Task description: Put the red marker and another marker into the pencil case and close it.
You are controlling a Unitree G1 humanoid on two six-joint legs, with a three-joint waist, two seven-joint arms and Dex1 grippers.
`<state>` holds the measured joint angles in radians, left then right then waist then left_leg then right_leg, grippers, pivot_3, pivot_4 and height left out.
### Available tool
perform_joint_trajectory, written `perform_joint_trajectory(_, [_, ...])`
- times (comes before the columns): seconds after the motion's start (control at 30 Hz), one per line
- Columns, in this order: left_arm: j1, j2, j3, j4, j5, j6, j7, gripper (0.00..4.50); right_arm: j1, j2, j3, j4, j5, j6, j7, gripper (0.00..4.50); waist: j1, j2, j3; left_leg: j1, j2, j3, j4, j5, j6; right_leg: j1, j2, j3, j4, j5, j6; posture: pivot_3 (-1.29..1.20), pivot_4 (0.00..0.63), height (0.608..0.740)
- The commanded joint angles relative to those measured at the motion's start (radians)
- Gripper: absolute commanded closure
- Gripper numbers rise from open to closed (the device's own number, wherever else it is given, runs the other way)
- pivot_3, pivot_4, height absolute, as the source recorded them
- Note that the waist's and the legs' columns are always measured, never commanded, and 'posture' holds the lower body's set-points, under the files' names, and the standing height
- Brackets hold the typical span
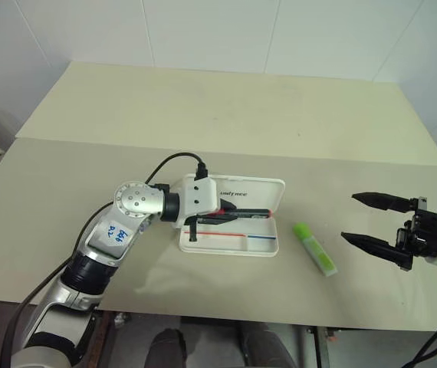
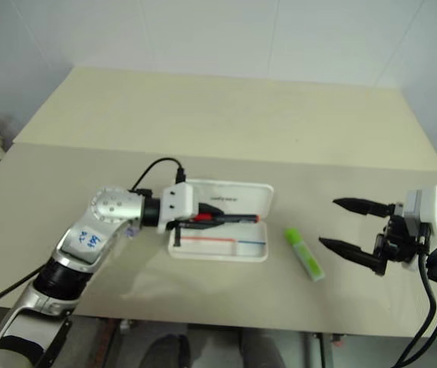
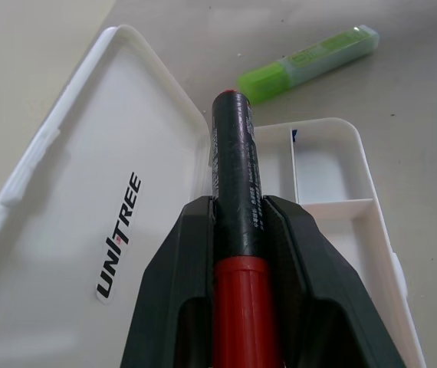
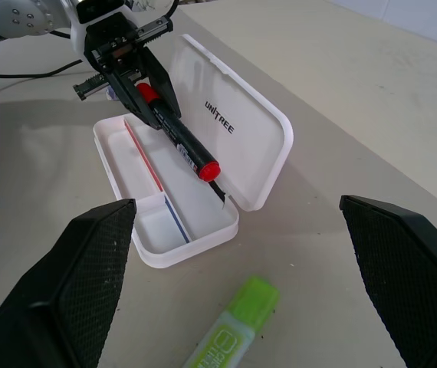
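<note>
The pencil case (image 1: 268,247) lies open in the middle of the table, its lid (image 1: 264,190) laid back with dark lettering showing. My left gripper (image 1: 222,217) is shut on the red marker (image 1: 245,214) and holds it lengthwise just above the case's tray, with the black part sticking out past the fingers (image 3: 310,253). The other marker, a light-green highlighter (image 1: 315,249), rests on the table just right of the case. Further right, my right gripper (image 1: 349,217) stands open and empty, pointing towards the highlighter (image 4: 230,330) and the case (image 4: 203,230).
The case's tray has a small divided compartment (image 3: 322,172) at its right end and thin red and blue lines (image 1: 241,236) along the bottom. The beige table (image 1: 203,115) stretches far back to a white tiled wall. Its front edge (image 1: 280,318) runs close below the case.
</note>
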<state>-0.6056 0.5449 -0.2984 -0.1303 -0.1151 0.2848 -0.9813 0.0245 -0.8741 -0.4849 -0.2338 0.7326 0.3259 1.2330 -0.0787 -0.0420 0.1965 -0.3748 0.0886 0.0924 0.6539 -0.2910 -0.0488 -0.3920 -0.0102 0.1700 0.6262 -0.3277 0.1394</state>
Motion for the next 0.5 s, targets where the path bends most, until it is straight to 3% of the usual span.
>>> perform_joint_trajectory(0.03, [0.013,-0.009,-0.003,-0.018,-0.002,-0.009,-0.003,3.88,-0.006,-0.010,-0.035,-0.026,0.010,-0.009,-0.006,0.00,0.000,0.000,0.000,0.000,0.000,0.000,0.000,0.000,0.000,0.000,0.000,0.000,0.000,0.000,0.000,0.00,0.150,0.740])
perform_joint_trajectory(0.07, [0.017,-0.011,-0.004,-0.022,-0.002,-0.008,-0.004,3.88,-0.007,-0.011,-0.035,-0.026,0.010,-0.009,-0.007,0.00,0.000,0.000,0.000,0.000,0.000,0.000,0.000,0.000,0.000,0.000,0.000,0.000,0.000,0.000,0.000,0.00,0.150,0.740])
perform_joint_trajectory(0.1, [0.020,-0.013,-0.005,-0.024,-0.003,-0.006,-0.005,3.13,-0.007,-0.011,-0.035,-0.026,0.010,-0.009,-0.007,0.00,0.000,0.000,0.000,0.000,0.000,0.000,0.000,0.000,0.000,0.000,0.000,0.000,0.000,0.000,0.000,0.00,0.150,0.740])
perform_joint_trajectory(0.4, [0.024,-0.024,-0.002,-0.029,-0.008,0.007,-0.014,0.18,-0.011,-0.013,-0.037,-0.026,0.009,-0.008,-0.011,0.00,0.000,0.000,0.000,0.000,0.000,0.000,0.000,0.000,0.000,0.000,0.000,0.000,0.000,0.000,0.000,0.00,0.150,0.740])
perform_joint_trajectory(0.5, [0.023,-0.024,0.002,-0.033,-0.013,0.015,-0.019,0.02,-0.011,-0.013,-0.037,-0.027,0.010,-0.008,-0.012,0.00,0.001,0.000,0.000,0.000,0.000,0.000,0.000,0.000,0.000,0.000,0.000,0.000,0.000,0.000,0.000,0.00,0.150,0.740])
